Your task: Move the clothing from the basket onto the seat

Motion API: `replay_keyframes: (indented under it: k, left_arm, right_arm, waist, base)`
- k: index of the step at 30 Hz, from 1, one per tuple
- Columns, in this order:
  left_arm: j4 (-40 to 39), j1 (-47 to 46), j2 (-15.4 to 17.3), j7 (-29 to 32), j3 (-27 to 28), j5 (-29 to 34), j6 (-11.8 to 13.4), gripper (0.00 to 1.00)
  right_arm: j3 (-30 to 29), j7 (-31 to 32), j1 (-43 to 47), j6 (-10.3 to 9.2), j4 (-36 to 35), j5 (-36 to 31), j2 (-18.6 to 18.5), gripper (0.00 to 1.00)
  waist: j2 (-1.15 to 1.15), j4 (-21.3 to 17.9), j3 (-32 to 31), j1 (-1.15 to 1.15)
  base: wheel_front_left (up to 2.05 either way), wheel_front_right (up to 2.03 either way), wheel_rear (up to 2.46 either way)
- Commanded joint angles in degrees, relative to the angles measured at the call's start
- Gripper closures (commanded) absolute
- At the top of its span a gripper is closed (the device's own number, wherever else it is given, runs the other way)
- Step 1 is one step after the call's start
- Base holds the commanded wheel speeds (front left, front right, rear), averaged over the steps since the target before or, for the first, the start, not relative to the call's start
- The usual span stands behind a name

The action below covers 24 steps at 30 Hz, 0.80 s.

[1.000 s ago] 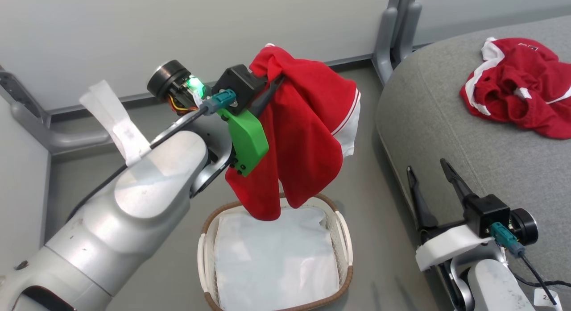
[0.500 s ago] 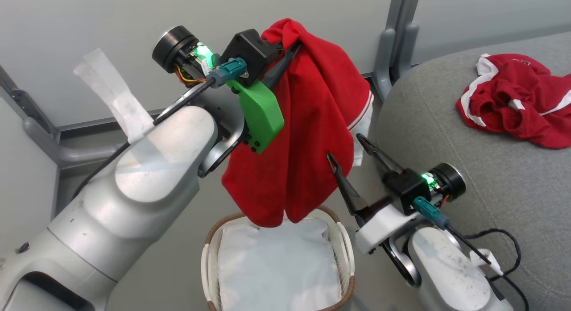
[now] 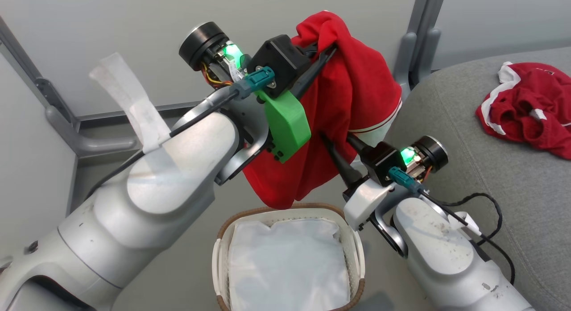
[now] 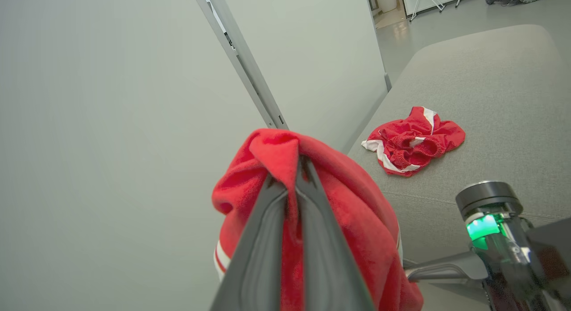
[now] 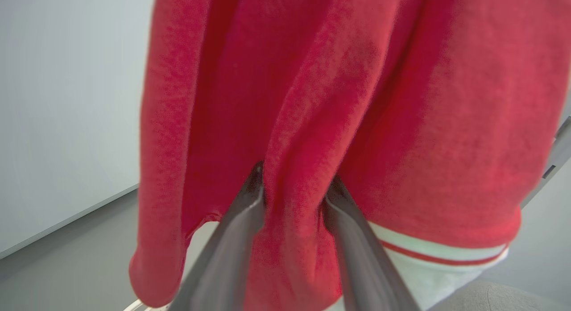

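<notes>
the left end effector (image 3: 329, 52) is clamped shut on the top bunch of a red garment (image 3: 357, 101); the left wrist view shows cloth pinched between its closed fingers (image 4: 267, 239). the garment hangs straight down from that grip, long axis vertical. its white striped hem faces the seat (image 3: 490, 181) and its lowest fold is just above the far rim of the basket (image 3: 357, 257). the right end effector (image 3: 335, 137) was wide open and low beside the seat a second ago. it is now up at the garment's lower right side, jaws about half closed around a hanging fold. i cannot tell if that fold is truly gripped. the basket holds its white liner (image 3: 285, 266). a second red garment (image 3: 526, 119) lies crumpled on the seat, and a small mark on it is too small to read.
</notes>
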Motion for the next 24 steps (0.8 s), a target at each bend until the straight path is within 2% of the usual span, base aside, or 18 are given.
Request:
replay_keyframes:
  k: [1,10,11,12,13,24]
  left_arm:
    - [-0.4,0.9,0.6,0.0,0.4,-0.8,0.5,1.00]
    - [0.5,4.6,3.8,-0.6,3.0,-3.7,3.1,1.00]
    - [0.7,5.1,4.2,-1.1,3.4,-4.1,3.4,0.71]
    - [0.8,5.8,4.5,-1.6,3.9,-4.4,3.6,0.28]
    - [1.0,6.4,4.8,-2.2,4.2,-4.7,3.9,0.00]
    - [2.2,17.4,6.2,-9.6,5.4,-8.1,5.8,0.00]
  right_arm:
    - [0.3,0.0,-1.2,-0.08,0.4,0.6,-0.2,1.00]
    - [0.7,0.0,-3.3,-0.08,-0.3,0.8,-0.2,1.00]
    - [0.4,0.0,-3.3,-0.08,-0.5,0.5,-0.2,1.00]
    - [0.0,0.0,-3.3,-0.08,-0.8,0.4,-0.2,1.00]
    - [-0.4,0.0,-3.4,-0.08,-1.1,0.3,-0.2,1.00]
    - [-6.4,0.0,-1.9,-0.08,-5.3,-2.9,-0.2,1.00]
  waist:
    - [0.00,0.2,0.1,0.00]
    - [0.00,-0.1,0.4,0.00]
    - [0.00,-0.2,0.5,0.00]
    - [0.00,-0.3,0.6,0.00]
    - [0.00,-0.4,0.7,0.00]
    - [0.00,-1.2,1.3,0.00]
  base:
    - [0.00,0.00,0.00]
    - [0.00,0.00,0.00]
    - [0.00,0.00,0.00]
    - [0.00,0.00,0.00]
    - [0.00,0.00,0.00]
    - [0.00,0.00,0.00]
